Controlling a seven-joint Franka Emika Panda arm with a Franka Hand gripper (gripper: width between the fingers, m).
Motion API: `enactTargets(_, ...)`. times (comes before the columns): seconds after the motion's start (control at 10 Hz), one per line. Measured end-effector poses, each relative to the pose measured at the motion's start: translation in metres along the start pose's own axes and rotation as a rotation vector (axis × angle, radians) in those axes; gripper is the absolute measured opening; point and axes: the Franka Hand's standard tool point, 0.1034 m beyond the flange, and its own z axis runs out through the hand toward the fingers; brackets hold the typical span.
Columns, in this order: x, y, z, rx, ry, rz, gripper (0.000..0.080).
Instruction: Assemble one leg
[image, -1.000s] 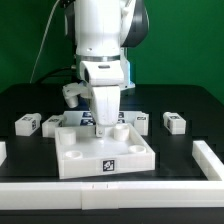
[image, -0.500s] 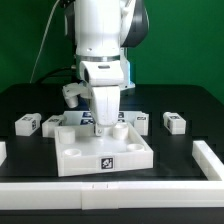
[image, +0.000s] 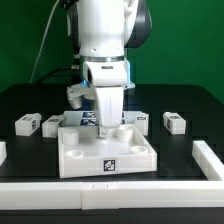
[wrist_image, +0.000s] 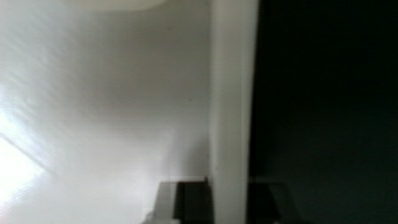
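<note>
Hand (image: 107, 124) hangs low over the far half of the large white square tray-like panel (image: 80, 158) in the middle of the black bench (image: 190, 104) — whether it is spread or gripping anything, I cannot tell. One small white block-shaped plastic leg (image: 27, 124) with a black-and-white tag lies toward the bench edge at the exterior view's left; another leg (image: 174, 122) lies toward the opposite edge — both apart from the panel.

One large white panel (image: 80, 155) and, seemingly, four small tagged legs (image: 25, 124), two partly hidden behind it.
</note>
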Motion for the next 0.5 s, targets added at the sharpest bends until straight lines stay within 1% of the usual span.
enactTargets(0.1, 0.008, 0.010, 0.000, -0.011, 0.004, 0.017, 0.0058)
enactTargets(0.3, 0.025, 0.026, 0.000, -0.028, 0.017, 0.016, 0.0058)
enactTargets(0.4, 0.039, 0.033, 0.000, -0.035, 0.024, 0.029, 0.0058)
enactTargets(0.5, 0.052, 0.040, 0.000, -0.034, 0.024, 0.055, 0.0058)
